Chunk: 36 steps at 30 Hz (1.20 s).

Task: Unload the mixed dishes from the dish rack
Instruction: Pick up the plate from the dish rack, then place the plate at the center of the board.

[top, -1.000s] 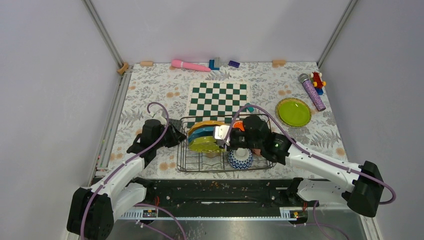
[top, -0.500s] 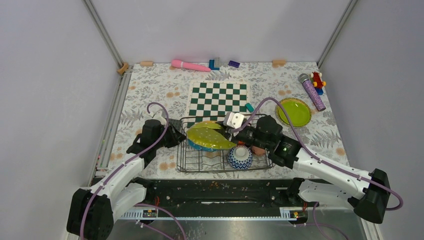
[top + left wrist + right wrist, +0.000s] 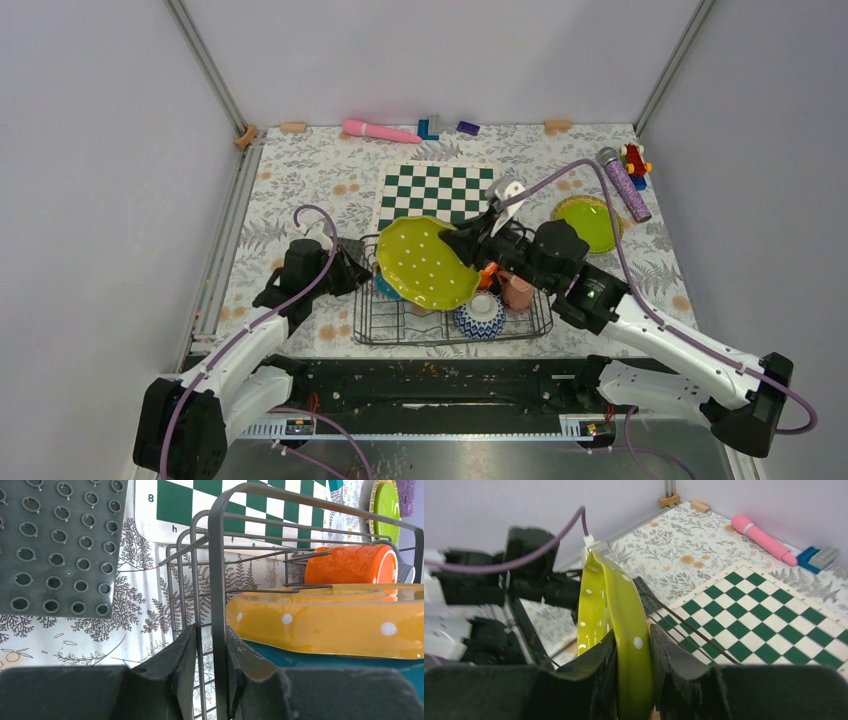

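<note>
Dotted lime plate (image 3: 425, 262) now above dish rack (image 3: 400, 326), face upward, in right gripper (image 3: 466, 243).

Top view: the raised lime dotted plate (image 3: 425, 262) hides much of the dish rack (image 3: 420, 327); only a sliver of the teal plate (image 3: 382, 288) shows at its left rim. The pink mug (image 3: 517, 290) lies half under the right arm (image 3: 640, 330). Left wrist view: the yellow-orange plate (image 3: 325, 620) runs off the right edge; the left gripper (image 3: 210, 645) masks the teal plate below. Right wrist view: the left arm (image 3: 479, 580) is blurred; the lime plate's lower rim is lost between the right gripper (image 3: 634, 680) fingers
</note>
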{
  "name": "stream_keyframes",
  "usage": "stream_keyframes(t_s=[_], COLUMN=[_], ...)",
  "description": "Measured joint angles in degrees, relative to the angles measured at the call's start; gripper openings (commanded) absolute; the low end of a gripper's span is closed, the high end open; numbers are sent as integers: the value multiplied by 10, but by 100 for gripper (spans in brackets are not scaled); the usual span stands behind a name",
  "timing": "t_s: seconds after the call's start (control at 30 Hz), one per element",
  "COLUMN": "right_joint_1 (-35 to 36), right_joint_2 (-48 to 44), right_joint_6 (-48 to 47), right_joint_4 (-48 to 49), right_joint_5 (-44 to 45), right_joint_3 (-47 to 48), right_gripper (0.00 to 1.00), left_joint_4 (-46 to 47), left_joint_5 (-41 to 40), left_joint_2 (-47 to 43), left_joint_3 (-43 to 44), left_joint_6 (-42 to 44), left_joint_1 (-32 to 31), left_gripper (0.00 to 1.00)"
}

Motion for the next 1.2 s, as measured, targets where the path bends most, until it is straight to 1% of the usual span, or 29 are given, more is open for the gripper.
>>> stream_keyframes(t_s=[0.1,0.3,0.43,0.6,0.67,0.77,0.83,0.97,1.07,1.2], right_joint_1=[-37,-177,-259,-344,-377,-433,-473,-521,-534,-536], right_joint_2=[-1,34,69,72,53,-5,-58,-141,-202,-285], right_joint_6=[66,242,352,430,451,471,475,469,459,443], right_joint_4=[-4,10,28,30,33,21,-6,-75,-115,-194], right_joint_5=[-25,-95,-106,-90,-73,-34,6,74,131,212], right_joint_3=[20,66,72,54,27,-32,-70,-110,-139,-180], right_gripper=[0,0,0,0,0,0,0,0,0,0], left_joint_4=[0,-1,-2,-12,-14,-17,-18,-19,-20,-21], left_joint_5=[0,0,-1,-5,-6,-7,-7,-8,-9,-9], left_joint_2=[0,0,-2,-8,-10,-12,-12,-12,-12,-13], left_joint_3=[0,0,0,0,0,0,0,1,1,1], left_joint_6=[0,0,0,0,0,1,2,2,2,2], left_joint_1=[0,0,0,0,0,0,0,0,0,0], left_gripper=[17,17,17,17,17,17,17,18,22,23])
